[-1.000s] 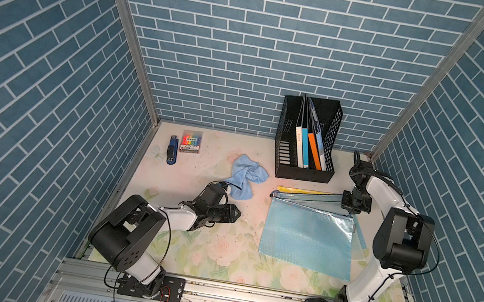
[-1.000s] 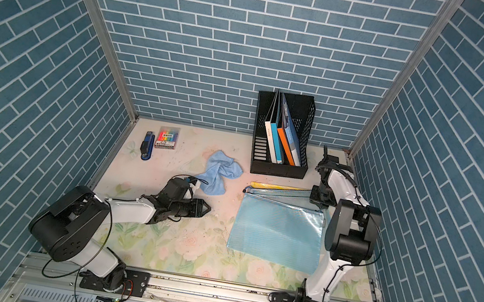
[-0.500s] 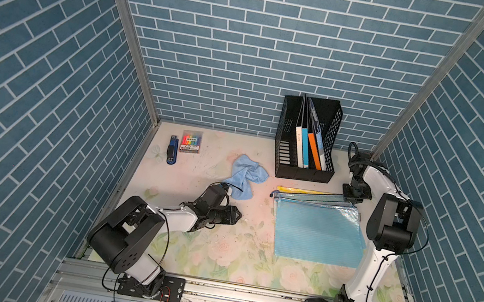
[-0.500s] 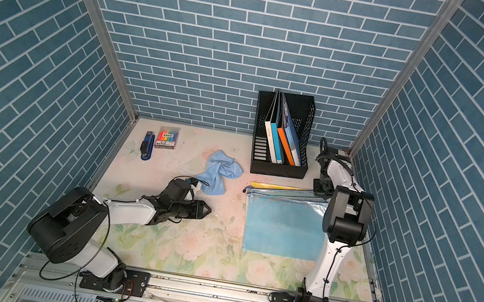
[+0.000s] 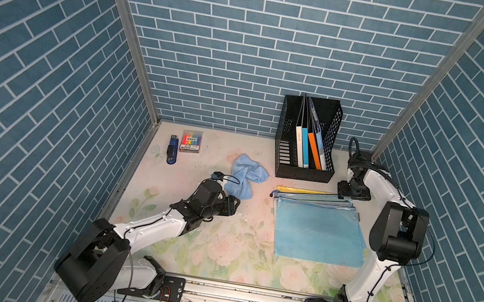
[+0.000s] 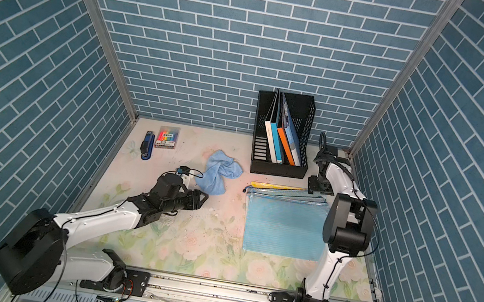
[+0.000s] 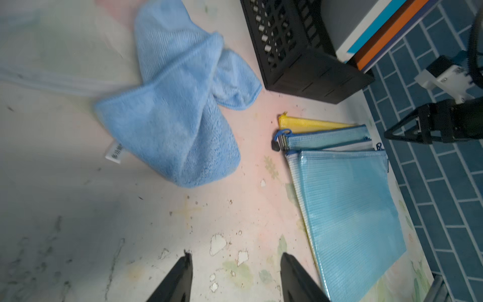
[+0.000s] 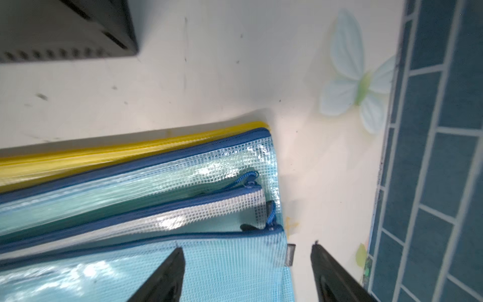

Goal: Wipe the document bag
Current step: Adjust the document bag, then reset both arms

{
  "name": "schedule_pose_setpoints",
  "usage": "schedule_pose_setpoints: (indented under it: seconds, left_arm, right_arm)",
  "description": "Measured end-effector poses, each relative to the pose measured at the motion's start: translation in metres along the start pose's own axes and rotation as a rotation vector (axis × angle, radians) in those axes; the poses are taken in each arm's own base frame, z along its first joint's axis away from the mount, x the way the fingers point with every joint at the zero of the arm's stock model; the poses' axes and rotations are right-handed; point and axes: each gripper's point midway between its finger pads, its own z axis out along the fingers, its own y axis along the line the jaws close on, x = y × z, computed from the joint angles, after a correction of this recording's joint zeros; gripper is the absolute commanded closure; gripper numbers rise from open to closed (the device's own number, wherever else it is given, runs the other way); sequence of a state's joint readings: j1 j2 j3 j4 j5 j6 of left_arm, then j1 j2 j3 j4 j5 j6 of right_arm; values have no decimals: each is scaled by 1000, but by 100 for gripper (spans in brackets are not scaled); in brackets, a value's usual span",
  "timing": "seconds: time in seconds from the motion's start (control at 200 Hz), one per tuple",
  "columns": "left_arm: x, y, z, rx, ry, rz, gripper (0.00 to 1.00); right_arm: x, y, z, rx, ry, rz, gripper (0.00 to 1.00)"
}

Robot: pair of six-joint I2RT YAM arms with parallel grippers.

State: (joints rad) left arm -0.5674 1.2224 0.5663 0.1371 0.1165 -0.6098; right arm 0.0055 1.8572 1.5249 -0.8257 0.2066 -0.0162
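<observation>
The blue mesh document bag [image 5: 318, 231] is lying flat atop a fanned stack of zip bags [image 5: 309, 195] on the right side of the floral tabletop [image 5: 216, 254], in front of the black file rack [image 5: 302, 172]. The right gripper [image 8: 247, 248] is hovering over its back corner, fingers spread, holding nothing. The left gripper [image 7: 235, 255] is gaping empty near the crumpled blue cloth [image 5: 245, 175]. Blue brick-patterned walls [image 5: 252, 43] are enclosing the table on three sides.

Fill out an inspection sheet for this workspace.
Surface: table, flowered, speckled with crumbs and chips.
Job's things: document bag flat atop a stack, yellow bag beneath; cloth crumpled, apart from them.
Clutter: file rack with folders, stapler, coloured pack.
Grippers: left gripper open, empty, near the cloth; right gripper open over the bag's corner.
Cables: black loop by the right wrist, thin wire by the left.
Surroundings: brick-pattern walls, metal rail in front.
</observation>
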Motion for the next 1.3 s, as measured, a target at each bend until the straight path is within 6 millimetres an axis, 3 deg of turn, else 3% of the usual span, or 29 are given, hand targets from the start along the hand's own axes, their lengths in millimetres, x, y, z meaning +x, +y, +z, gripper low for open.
schedule_pose_setpoints:
  seconds: [0.115, 0.195, 0.265, 0.355, 0.44, 0.53, 0.62, 0.701, 0.811, 0.946, 1.076, 1.226, 1.301]
  left_arm:
    - [-33, 10, -26, -64, -130, 26, 21]
    - [-68, 38, -54, -157, -262, 14, 7]
    - [-97, 73, -83, -264, -392, -23, 4]
    - [-116, 123, -119, -435, -518, -60, 1]
    - [-115, 157, -132, -572, -556, -53, 0]
    - [-100, 186, -136, -685, -586, -16, 1]
    - [-80, 209, -134, -761, -615, 36, 0]
    - [-67, 225, -128, -811, -615, 84, 0]
    - [-65, 231, -117, -803, -634, 128, 0]
    - [-68, 227, -108, -744, -698, 161, 0]
    - [-66, 226, -93, -702, -681, 202, 0]
    - [-97, 212, -89, -662, -745, 235, 0]
    - [-102, 208, -92, -652, -773, 243, 0]
  right_arm:
    - [-2, -9, -47, 5, -209, 74, 1]
    - [9, -16, -70, 26, -376, 127, 1]
    - [24, -17, -72, 38, -491, 156, 1]
    - [48, -12, -47, 36, -548, 190, 1]
    - [65, -4, -13, 26, -539, 206, 1]
    - [73, 1, 15, 22, -540, 219, 0]
    - [70, 4, 27, 22, -577, 231, 1]
    - [66, 5, 25, 14, -653, 241, 1]
    - [62, 7, 22, -1, -752, 250, 1]
    - [64, 16, 34, -33, -767, 230, 1]
    - [51, 22, 26, -79, -805, 202, 1]
    - [40, 24, 18, -101, -841, 191, 1]
    - [40, 25, 17, -107, -842, 189, 1]
